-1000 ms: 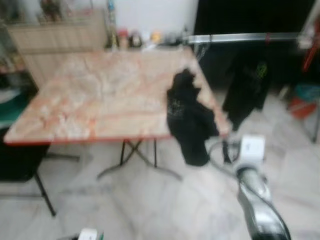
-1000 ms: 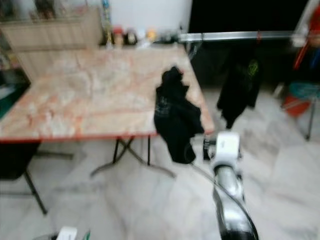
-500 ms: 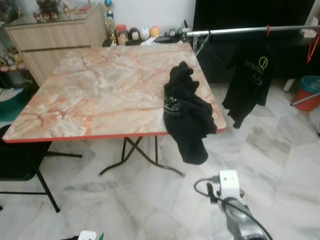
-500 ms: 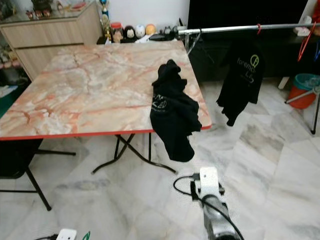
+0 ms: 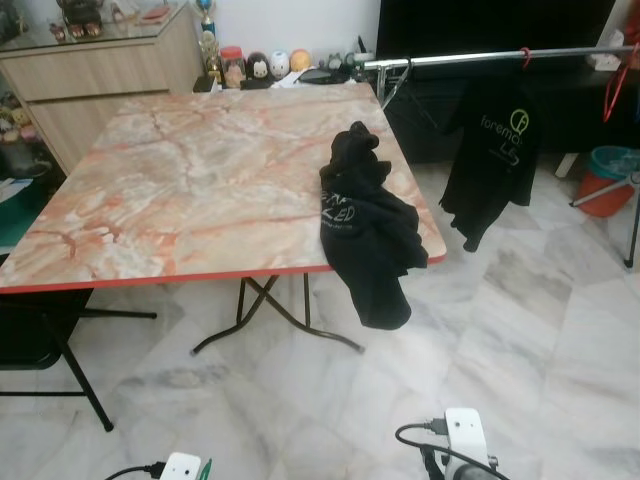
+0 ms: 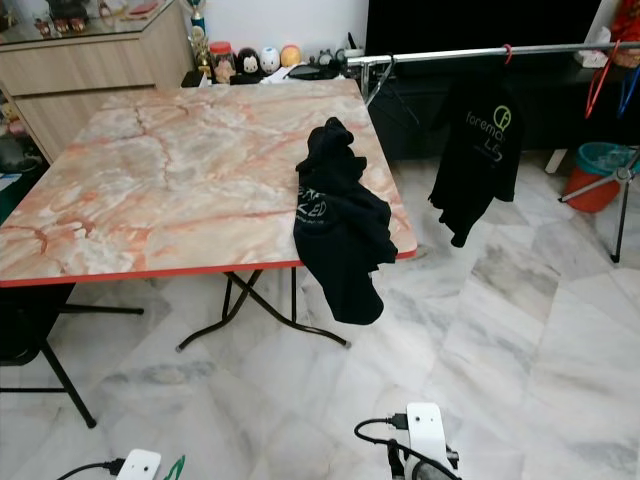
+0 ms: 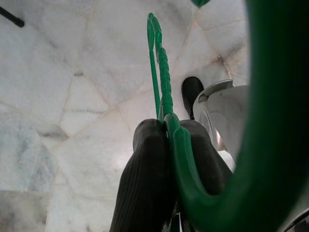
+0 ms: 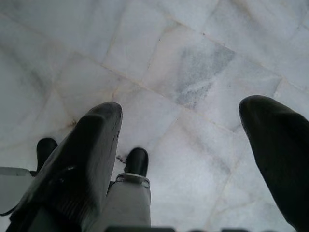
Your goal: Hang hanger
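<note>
Gripping thin green plastic hanger (image 7: 166, 96), left pincer (image 7: 169, 130) clenched; right pincer (image 8: 186, 145) released.

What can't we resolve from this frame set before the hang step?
- Green hanger: left wrist view shows a close-up of a section clamped in the left end effector; its full shape is cut off by the frame.
- Black garment on the table: bunched up, so any hanger inside can't be told.
- Rail: its right end runs out of the left eye view.
- Small items behind the table: too small to identify.
- Right end effector: open, over bare floor.
</note>
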Tool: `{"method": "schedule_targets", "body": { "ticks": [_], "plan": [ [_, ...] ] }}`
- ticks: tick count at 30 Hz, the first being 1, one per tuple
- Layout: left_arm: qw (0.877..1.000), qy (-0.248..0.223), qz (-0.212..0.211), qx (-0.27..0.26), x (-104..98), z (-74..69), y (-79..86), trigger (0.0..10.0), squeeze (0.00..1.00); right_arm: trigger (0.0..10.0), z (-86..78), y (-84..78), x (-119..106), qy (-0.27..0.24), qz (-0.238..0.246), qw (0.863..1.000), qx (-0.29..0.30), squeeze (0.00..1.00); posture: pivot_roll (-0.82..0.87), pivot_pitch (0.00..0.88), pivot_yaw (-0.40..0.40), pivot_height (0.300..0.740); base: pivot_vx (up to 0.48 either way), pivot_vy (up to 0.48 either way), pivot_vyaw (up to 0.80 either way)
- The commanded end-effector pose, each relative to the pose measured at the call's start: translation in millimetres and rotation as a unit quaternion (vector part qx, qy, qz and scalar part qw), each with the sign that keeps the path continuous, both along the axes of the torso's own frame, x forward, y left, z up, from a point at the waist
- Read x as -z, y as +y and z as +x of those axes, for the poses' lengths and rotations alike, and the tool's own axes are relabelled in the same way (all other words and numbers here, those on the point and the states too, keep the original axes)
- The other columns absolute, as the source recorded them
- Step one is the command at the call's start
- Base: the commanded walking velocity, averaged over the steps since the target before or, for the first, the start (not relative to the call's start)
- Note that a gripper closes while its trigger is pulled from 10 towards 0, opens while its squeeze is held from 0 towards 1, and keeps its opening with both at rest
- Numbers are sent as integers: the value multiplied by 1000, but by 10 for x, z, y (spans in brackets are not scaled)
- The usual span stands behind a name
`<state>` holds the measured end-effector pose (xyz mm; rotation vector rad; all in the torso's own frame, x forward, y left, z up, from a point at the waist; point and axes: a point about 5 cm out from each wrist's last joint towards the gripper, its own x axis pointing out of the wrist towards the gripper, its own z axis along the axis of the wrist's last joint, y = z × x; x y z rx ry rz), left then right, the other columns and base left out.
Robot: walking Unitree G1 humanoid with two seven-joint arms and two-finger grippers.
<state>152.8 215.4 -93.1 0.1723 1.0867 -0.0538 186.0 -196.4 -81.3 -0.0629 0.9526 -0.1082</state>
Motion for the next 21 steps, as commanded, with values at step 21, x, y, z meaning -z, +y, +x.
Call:
{"method": "schedule_targets", "body": {
  "ticks": [21],
  "plan": [
    [1000, 7, 7, 4, 8, -15, 0, 10000, 0, 10000, -94, -10, 46, 4, 5, 998, 58, 0, 65, 0, 28, 740, 0, -303, 0]
  ]
}}
